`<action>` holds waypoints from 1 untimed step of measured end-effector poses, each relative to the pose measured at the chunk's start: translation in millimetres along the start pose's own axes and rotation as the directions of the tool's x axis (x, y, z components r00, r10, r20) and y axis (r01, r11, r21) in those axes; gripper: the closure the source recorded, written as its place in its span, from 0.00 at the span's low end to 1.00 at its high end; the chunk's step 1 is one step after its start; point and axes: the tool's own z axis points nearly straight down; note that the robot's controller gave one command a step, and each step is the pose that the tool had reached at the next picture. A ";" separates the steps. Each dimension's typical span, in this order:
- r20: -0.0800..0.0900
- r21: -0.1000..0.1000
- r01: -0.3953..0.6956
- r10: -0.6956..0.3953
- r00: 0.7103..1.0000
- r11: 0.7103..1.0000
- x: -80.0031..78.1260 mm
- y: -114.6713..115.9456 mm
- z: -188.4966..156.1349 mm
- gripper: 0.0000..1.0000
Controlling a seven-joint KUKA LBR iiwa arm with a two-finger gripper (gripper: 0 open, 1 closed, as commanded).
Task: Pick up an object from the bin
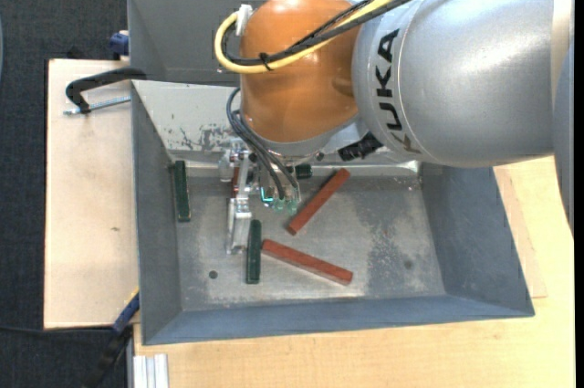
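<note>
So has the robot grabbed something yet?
Not yet. Done: the pincer is low inside the bin. In hand: it sits right beside a dark green stick, with a red stick close by. Left: gripping one and lifting it out; both sticks lie flat on the floor.

My gripper (241,229) hangs low over the floor of the grey bin (411,258), left of centre, just beside a short dark green bar (253,252). A flat red bar (308,263) lies near the front wall, a tilted red bar (318,201) behind it. A second green bar (182,191) lies by the left wall.
</note>
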 end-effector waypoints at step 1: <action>0.008 -0.002 -0.003 0.003 1.000 1.000 -1.8 -1.1 -4.5 0.00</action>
